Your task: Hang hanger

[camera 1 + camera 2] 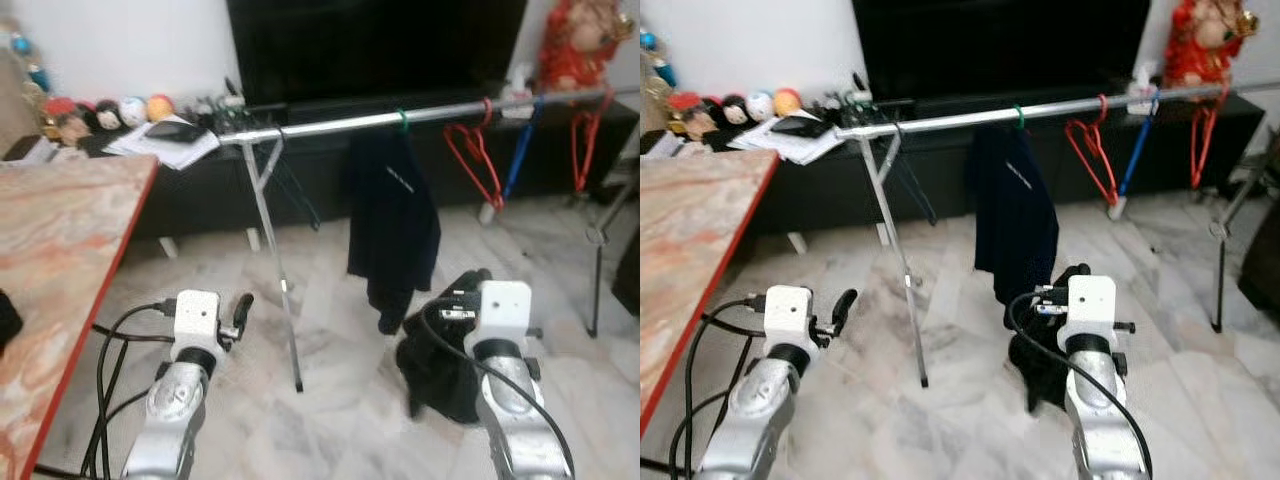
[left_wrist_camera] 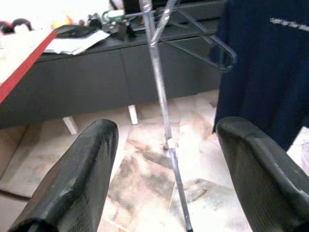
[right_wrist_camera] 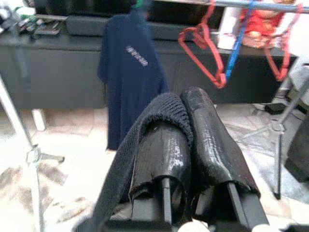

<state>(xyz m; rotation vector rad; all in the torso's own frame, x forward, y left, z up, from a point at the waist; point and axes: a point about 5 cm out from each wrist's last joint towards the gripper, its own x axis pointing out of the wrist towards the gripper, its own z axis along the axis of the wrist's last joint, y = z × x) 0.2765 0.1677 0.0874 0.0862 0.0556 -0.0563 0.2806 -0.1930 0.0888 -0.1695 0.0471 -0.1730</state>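
Observation:
A silver clothes rail spans the room ahead. From it hang a navy shirt on a green hanger, two red hangers, a blue hanger and, near the left end, an empty black hanger. My right gripper is shut on a black knit garment, low in front of the shirt; the cloth drapes over one finger and hangs below the wrist. My left gripper is open and holds nothing, lower left of the rack's left leg.
A marbled table with a red edge stands close on my left. A dark low cabinet with a TV, papers and toys runs behind the rack. The rack's right leg stands at the far right. Cables trail by my left arm.

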